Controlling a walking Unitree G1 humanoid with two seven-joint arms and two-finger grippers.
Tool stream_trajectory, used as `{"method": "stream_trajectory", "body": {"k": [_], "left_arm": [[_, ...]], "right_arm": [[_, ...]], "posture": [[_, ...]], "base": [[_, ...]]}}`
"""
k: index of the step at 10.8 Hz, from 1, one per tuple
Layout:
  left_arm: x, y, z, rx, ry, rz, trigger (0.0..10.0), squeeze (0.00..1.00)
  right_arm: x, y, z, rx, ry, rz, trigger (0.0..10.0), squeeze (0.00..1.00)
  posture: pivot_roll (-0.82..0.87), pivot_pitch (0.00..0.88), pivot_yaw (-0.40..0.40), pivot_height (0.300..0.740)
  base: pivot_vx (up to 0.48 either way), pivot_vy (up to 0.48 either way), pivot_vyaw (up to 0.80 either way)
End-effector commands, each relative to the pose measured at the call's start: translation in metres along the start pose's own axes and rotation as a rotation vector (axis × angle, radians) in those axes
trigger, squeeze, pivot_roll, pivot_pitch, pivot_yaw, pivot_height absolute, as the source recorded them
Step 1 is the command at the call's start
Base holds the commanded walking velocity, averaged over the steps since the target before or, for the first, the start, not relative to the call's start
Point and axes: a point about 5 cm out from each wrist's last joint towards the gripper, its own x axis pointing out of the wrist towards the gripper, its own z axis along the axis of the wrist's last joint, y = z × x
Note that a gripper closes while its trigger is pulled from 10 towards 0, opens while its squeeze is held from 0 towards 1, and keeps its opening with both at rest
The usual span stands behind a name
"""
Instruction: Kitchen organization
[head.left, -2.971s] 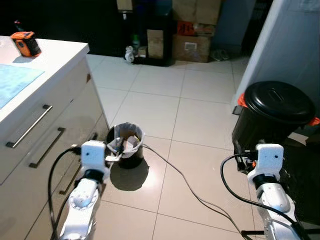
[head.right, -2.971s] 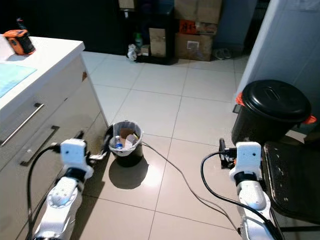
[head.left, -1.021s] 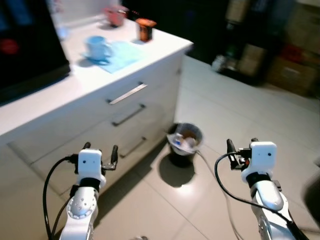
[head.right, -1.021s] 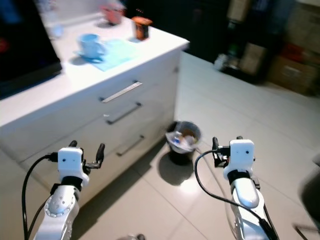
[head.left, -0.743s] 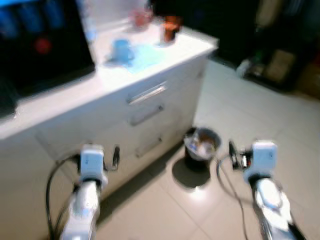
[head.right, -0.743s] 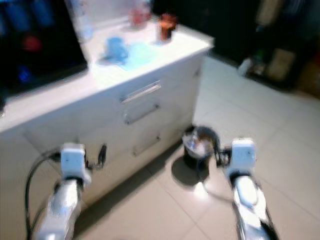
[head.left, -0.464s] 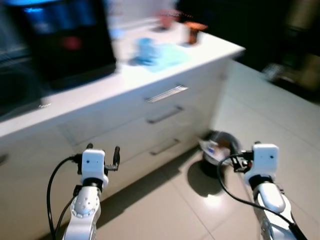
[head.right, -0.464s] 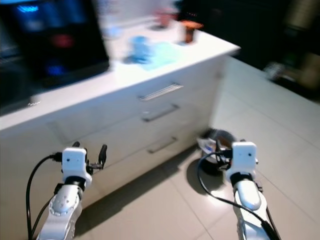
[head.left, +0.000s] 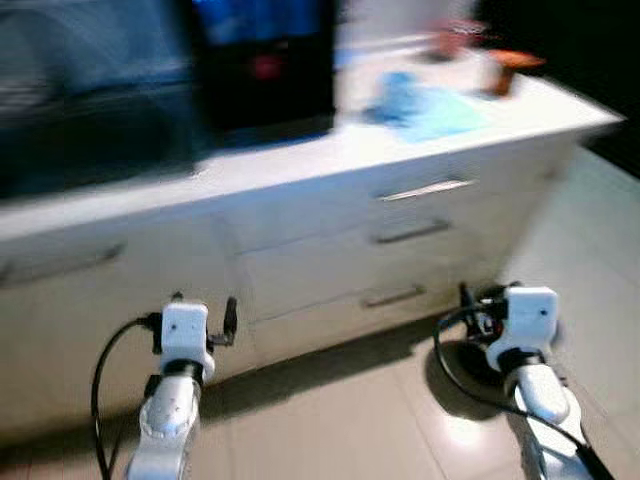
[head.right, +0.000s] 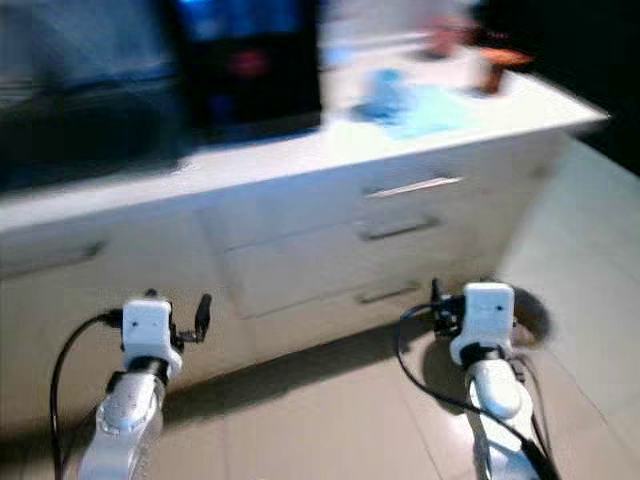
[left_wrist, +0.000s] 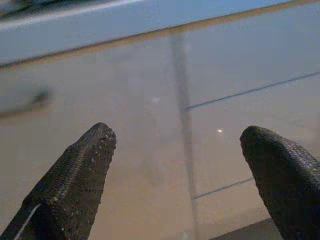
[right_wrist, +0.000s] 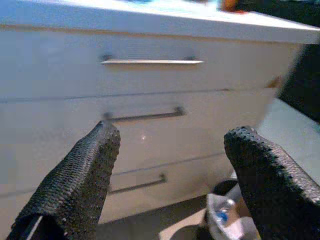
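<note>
A white kitchen counter (head.left: 300, 165) with three handled drawers (head.left: 425, 232) stretches across the blurred eye views. On its far right end a blue cup (head.left: 400, 88) stands on a light blue cloth (head.left: 450, 108), with an orange can (head.left: 503, 72) and a reddish item (head.left: 455, 40) behind. My left gripper (head.left: 205, 305) is held low before the cabinet front, open and empty. My right gripper (head.left: 482, 297) is also open and empty, pointing at the drawer handles (right_wrist: 152, 61).
A large black appliance (head.left: 265, 60) stands on the counter beside a dark glassy surface (head.left: 90, 110). A small waste bin (right_wrist: 225, 220) with a bottle in it sits on the tiled floor (head.left: 350, 430) by the drawers, partly behind my right arm.
The whole picture has swept right, so the camera has turned left: the counter now fills the width and the black appliance has come to the middle. Both grippers stay open.
</note>
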Motion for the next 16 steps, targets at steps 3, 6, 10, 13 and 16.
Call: {"method": "stream_trajectory", "body": {"k": [3,6,10,13,16], "left_arm": [[0.001,0.002,-0.006,-0.029,0.054,0.029,10.0,0.0],[0.001,0.002,-0.008,-0.037,0.074,0.037,10.0,0.0],[0.002,0.002,-0.009,-0.045,0.083,0.032,10.0,0.0],[0.004,0.003,-0.015,-0.051,0.103,0.04,10.0,0.0],[0.007,0.007,-0.034,-0.055,0.161,0.043,10.0,0.0]], "right_arm": [[0.003,0.003,0.001,0.004,-0.001,0.014,10.0,0.0],[0.006,0.004,0.002,0.018,-0.003,0.019,10.0,0.0],[0.007,0.004,0.002,0.022,-0.003,0.015,10.0,0.0],[0.007,0.003,0.001,0.028,0.001,0.014,10.0,0.0],[0.008,0.003,0.001,0.035,0.002,0.009,10.0,0.0]], "posture": [[-0.06,0.002,0.009,0.74],[-0.05,0.0,0.004,0.74],[-0.05,0.0,0.006,0.74],[-0.05,0.0,0.005,0.74],[-0.05,0.0,0.006,0.74]], "base": [[0.0,0.0,0.53],[0.0,0.0,0.0],[0.0,0.197,0.0],[0.0,0.368,0.0],[0.0,0.48,0.0]]}}
